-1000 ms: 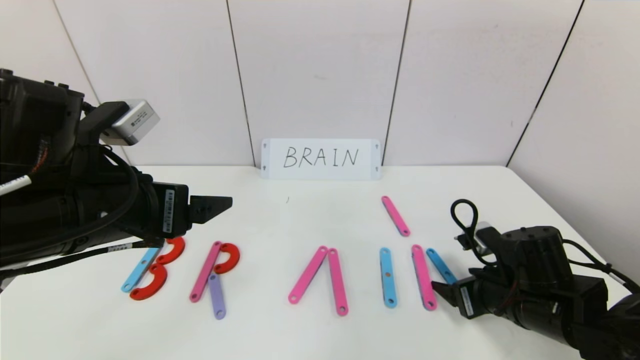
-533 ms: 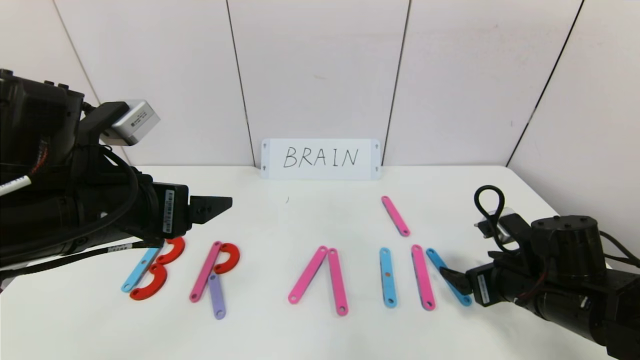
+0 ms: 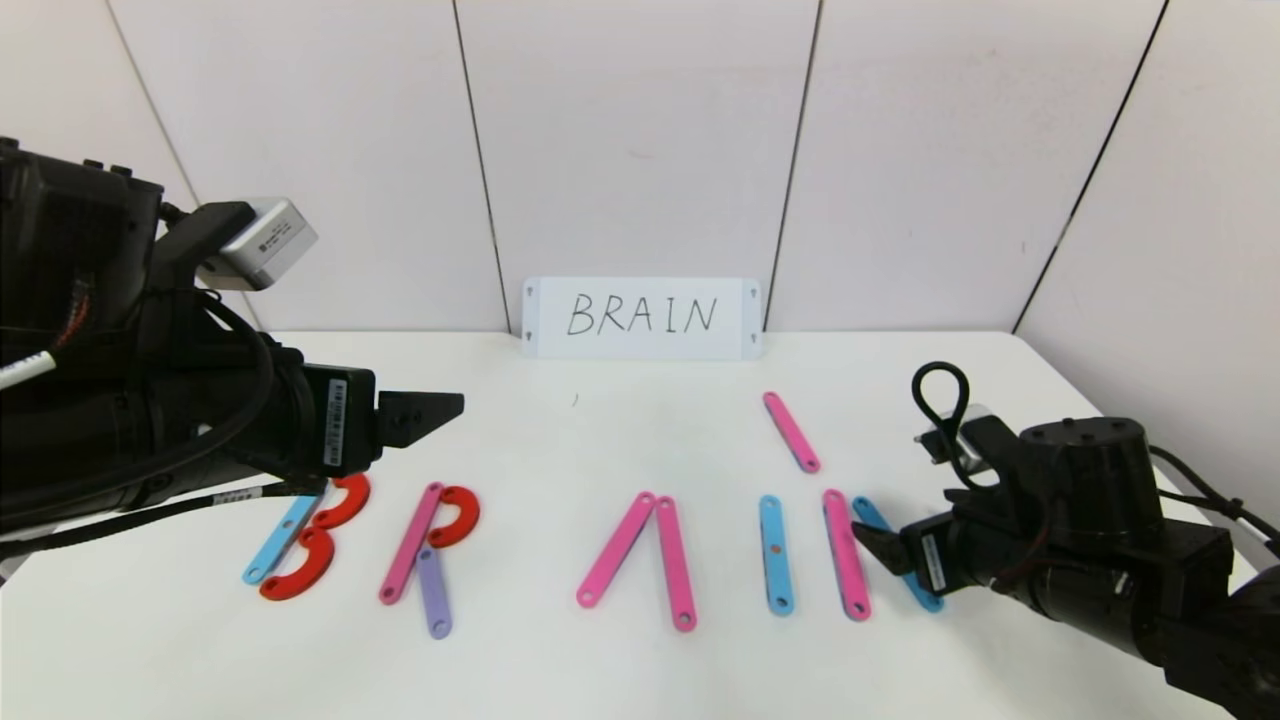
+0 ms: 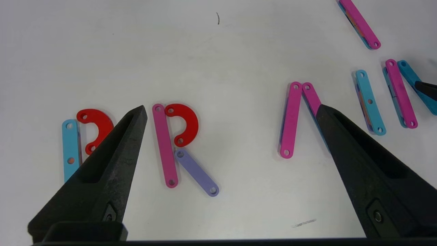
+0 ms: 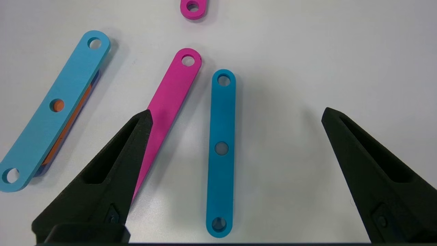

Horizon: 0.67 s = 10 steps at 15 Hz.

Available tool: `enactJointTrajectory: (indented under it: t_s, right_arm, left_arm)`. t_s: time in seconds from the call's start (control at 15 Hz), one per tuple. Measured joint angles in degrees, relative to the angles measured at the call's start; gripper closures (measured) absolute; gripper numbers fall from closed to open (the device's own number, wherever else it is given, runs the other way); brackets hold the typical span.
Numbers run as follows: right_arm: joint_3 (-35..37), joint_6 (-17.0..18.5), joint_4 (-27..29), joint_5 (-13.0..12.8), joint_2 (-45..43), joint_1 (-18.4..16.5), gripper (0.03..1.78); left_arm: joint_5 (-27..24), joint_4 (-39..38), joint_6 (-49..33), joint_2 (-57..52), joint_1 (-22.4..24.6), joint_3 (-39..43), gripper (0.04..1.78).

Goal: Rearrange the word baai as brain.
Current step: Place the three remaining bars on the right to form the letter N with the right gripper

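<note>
White card (image 3: 642, 318) against back wall: "BRAIN", handwritten, black capitals. Stickers on left arm and right arm: print too small, unreadable.

Both arms are built of matte black housings. The left gripper (image 3: 440, 408) is tipped with black, wedge-shaped fingers (image 4: 112, 160), each recessed by a slot (a small screw is set near each base). A silver camera block (image 3: 262, 240) is mounted above it. White barcode labels and looped black cables are carried near the right gripper (image 3: 868, 540).

Flat plastic-strip letters (image 3: 640, 550), B R Λ I, unfinished N
</note>
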Motion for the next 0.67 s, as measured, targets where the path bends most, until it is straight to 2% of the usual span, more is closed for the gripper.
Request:
enactJointTrajectory:
  t_s: [0.67]
  right_arm:
    - [-4.9, 0.1, -0.1, -0.1, 8.2, 0.7, 0.08]
  left_arm:
    - [-0.1, 0.1, 0.0, -0.4, -0.1, 0.1, 0.09]
